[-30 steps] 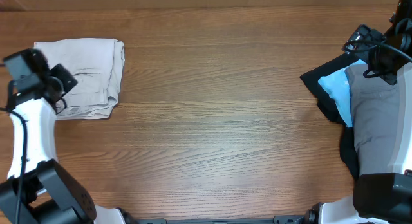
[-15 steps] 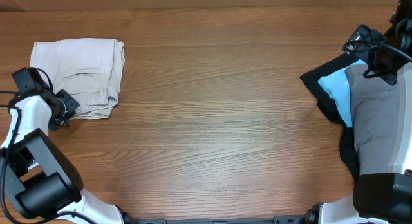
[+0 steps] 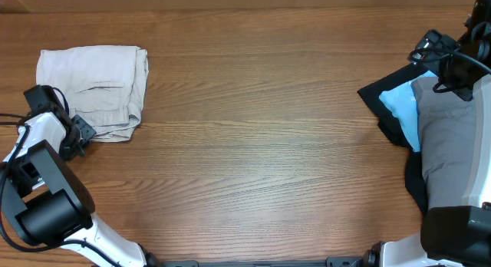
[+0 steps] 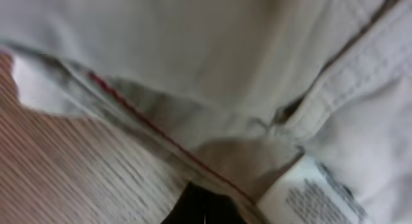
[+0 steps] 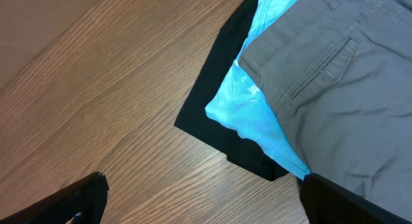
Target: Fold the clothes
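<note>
**Overhead.** The beige shorts [image 3: 96, 87] lie folded at the far left of the table [image 3: 253, 144], their long side running across it. The left gripper [image 3: 77, 134] sits at their near left corner. The right gripper [image 3: 439, 56] hangs over the far end of the pile: a grey garment [image 3: 449, 136] on a blue one [image 3: 400, 106] on a black one [image 3: 380, 98]. The pile's long axis runs from far to near along the right edge, so the right arm is clearly the nearer one to it.

**Left wrist.** Cloth fills the view, with a white label [image 4: 315, 192] very close. The fingers are pressed together. I cannot tell if cloth is pinched between them.

**Right wrist.** The jaws are spread wide and hold nothing. The pile lies ahead and to the right.
</note>
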Available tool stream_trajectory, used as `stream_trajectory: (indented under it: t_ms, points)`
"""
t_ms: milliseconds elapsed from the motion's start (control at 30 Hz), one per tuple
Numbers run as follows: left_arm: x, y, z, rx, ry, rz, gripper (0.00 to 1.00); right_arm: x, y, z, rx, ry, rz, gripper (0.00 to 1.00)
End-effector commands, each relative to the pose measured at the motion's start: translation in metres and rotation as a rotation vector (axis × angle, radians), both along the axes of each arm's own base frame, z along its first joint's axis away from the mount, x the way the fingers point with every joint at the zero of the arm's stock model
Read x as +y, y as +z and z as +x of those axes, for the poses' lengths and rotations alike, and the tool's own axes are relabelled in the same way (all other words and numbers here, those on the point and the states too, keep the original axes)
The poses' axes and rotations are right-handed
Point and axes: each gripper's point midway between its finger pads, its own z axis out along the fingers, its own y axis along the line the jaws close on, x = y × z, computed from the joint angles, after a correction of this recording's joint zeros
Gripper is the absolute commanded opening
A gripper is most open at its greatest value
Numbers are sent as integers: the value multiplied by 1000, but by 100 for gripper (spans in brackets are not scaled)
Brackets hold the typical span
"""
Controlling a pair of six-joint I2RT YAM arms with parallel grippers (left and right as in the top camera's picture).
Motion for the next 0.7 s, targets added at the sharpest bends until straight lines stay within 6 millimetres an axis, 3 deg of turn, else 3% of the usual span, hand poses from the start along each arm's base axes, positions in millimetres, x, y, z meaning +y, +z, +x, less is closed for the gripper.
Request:
stream_trajectory:
  t_ms: [0, 133, 467, 567, 667]
  points:
    - [9, -21, -13, 77, 30, 31, 4, -3, 2, 0, -6, -8, -10, 100]
    - [24, -18, -13, 83, 49, 111, 4, -3, 2, 0, -6, -8, -10, 100]
    - [29, -8, 0, 47, 21, 132, 4, -3, 2, 0, -6, -8, -10, 100]
    - [28, 10, -4, 59, 40, 125, 4, -3, 2, 0, -6, -8, -10, 100]
    - [31, 49, -7, 22, 120, 153, 4, -3, 2, 0, -6, -7, -9, 100]
